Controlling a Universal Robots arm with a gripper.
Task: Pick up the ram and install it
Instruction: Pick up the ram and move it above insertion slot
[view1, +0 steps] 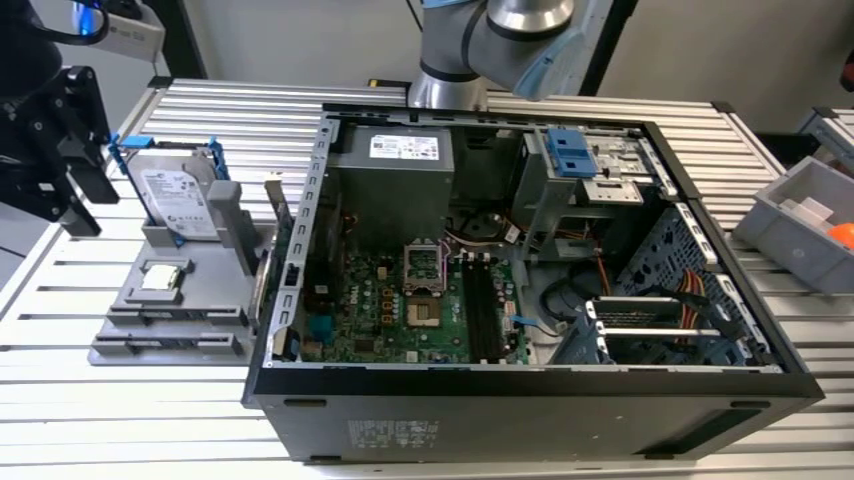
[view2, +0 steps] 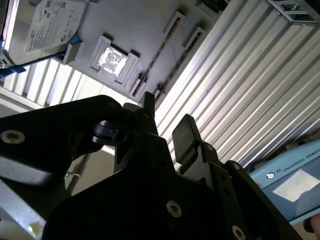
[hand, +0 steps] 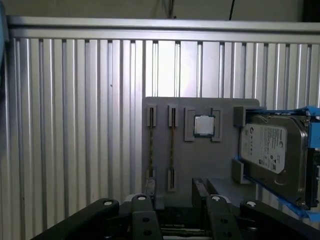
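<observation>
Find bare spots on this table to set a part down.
Bare table at the exterior view's lower left, beside the grey holder; also its right edge, between computer case and bin. Crowded: the holder and inside the case.

The table (view1: 120, 400) is made of long silver metal strips with thin dark gaps between them. Behind it stands a plain grey wall (view1: 294, 40). Light shines on the strips — in the first wrist view one part glows almost white.
</observation>
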